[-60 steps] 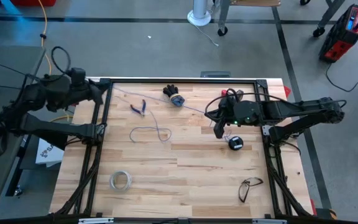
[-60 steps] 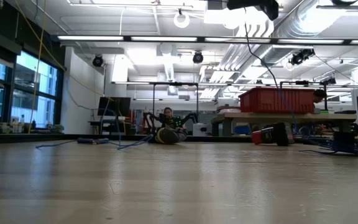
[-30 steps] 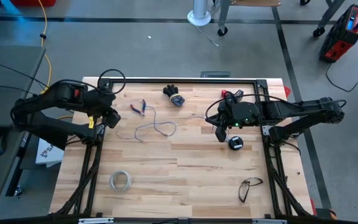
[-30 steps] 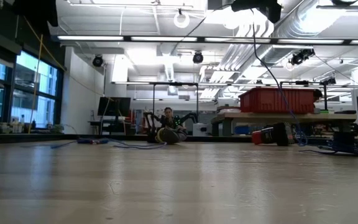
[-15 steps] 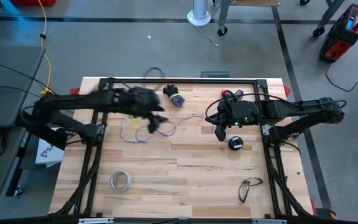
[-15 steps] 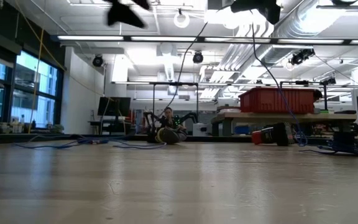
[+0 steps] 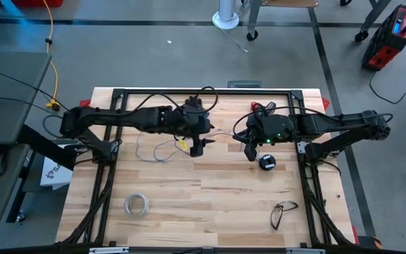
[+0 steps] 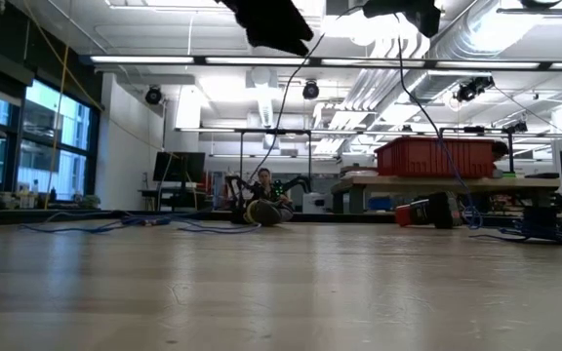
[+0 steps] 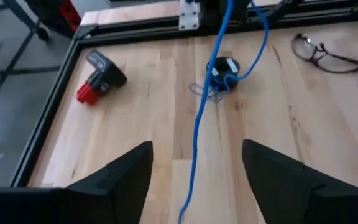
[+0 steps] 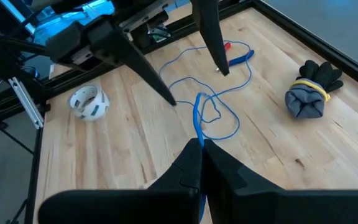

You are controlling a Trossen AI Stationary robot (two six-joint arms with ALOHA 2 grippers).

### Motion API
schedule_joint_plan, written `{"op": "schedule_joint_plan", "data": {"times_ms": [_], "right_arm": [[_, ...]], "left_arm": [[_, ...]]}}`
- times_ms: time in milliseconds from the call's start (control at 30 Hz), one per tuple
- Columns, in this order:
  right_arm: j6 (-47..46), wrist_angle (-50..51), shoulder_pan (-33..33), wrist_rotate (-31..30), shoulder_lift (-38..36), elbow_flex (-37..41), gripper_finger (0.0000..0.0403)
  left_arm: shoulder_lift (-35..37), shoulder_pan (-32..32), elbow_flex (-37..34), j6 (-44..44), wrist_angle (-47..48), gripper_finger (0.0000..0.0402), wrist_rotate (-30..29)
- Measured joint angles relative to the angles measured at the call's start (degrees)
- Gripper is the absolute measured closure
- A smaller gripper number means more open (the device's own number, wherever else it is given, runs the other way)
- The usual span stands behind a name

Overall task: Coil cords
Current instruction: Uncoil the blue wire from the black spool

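Note:
The cords are one thin blue wire. Its loops (image 7: 157, 149) lie on the table's left half, and its other end runs to a small dark spool (image 7: 267, 162) lying on the boards. My right gripper (image 7: 249, 152) hovers just left of the spool, shut on the wire. My left gripper (image 7: 197, 148) reaches to mid-table, open. A raised stretch of wire (image 9: 197, 134) passes between its fingers (image 9: 126, 177) without touching them. In the right wrist view the left gripper (image 10: 197, 87) hangs over the loops (image 10: 213, 109). My right gripper pinches the wire (image 10: 196, 127) between its two fingertips, at a point between the spool and the loops. The fingers slant down toward the table's left. From the hold one stretch runs slack to the loops, another drops to the spool (image 9: 222, 67).
A grey-and-black glove (image 10: 309, 93) and red-handled pliers (image 10: 238, 56) lie near the far edge. A whitish tape ring (image 7: 137, 204) sits near-left, glasses (image 7: 284, 213) near-right, and a red-black block (image 9: 98, 84) by the far right frame rail.
My left gripper has swept from the table's left edge toward the right, to mid-table close to my right gripper. It has sunk a little, rolled about its own axis, and opened part way.

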State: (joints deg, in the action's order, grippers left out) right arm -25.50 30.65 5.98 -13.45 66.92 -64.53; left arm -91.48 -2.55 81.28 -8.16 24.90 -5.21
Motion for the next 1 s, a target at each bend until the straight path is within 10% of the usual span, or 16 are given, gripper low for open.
{"op": "schedule_joint_plan", "data": {"times_ms": [233, 633, 1000], "right_arm": [[0.51, -0.03, 0.00, 0.00, 0.00, 0.00, 0.0402], [1.09, -0.16, 0.00, 0.07, 0.00, 0.00, 0.0402], [-1.39, -7.79, 0.57, -9.05, -0.71, 0.00, 0.0383]], "left_arm": [[-0.93, -0.79, 0.09, 0.84, -2.65, 0.0172, 0.46], [-1.64, -0.24, 0.00, 3.98, -5.25, 0.0391, 5.04], [5.85, -1.49, 4.41, 9.02, 9.58, 0.0401, 3.73]]}}
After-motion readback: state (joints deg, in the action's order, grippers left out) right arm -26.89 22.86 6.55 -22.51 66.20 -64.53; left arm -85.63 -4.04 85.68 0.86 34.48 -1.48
